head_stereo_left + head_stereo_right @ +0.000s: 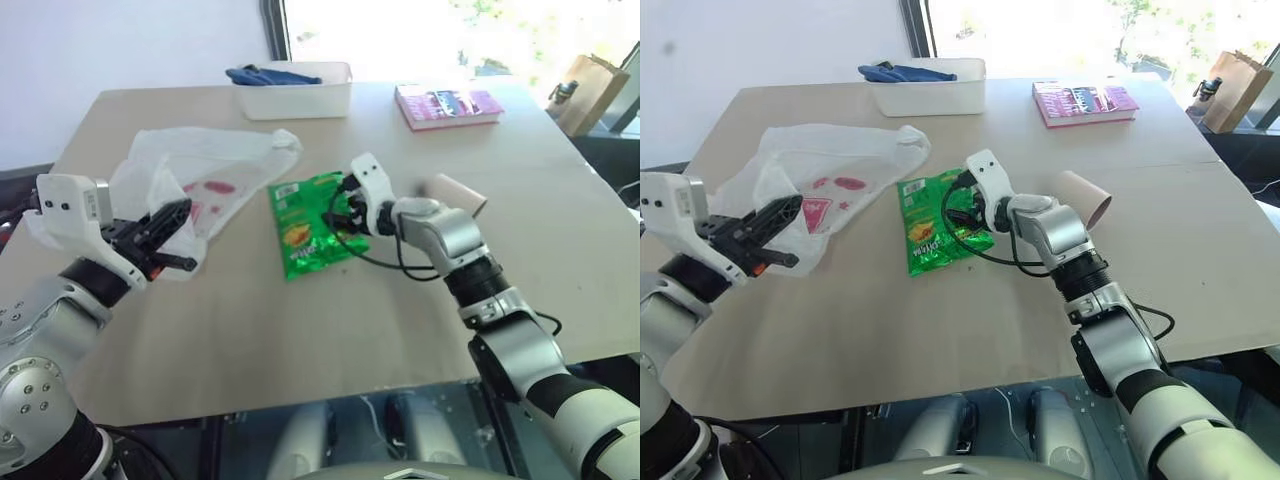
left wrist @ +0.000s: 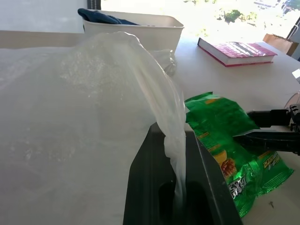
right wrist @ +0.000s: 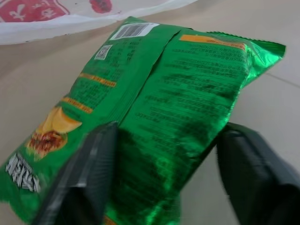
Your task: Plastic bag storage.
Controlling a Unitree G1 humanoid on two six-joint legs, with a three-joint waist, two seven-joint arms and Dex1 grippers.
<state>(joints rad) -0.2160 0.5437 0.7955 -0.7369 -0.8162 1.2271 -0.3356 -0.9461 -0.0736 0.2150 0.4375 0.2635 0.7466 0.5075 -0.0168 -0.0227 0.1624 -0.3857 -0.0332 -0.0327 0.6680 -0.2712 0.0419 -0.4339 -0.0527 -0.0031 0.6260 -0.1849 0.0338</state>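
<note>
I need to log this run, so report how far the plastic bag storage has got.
Done: the left gripper is shut on a bunched edge of the plastic bag, lifting that edge off the table. In hand: the right gripper has its fingers either side of the green snack packet, which lies flat beside the bag. Left: nothing is inside the bag yet.

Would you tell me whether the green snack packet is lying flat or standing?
Flat: the snack packet lies on the table.
</note>
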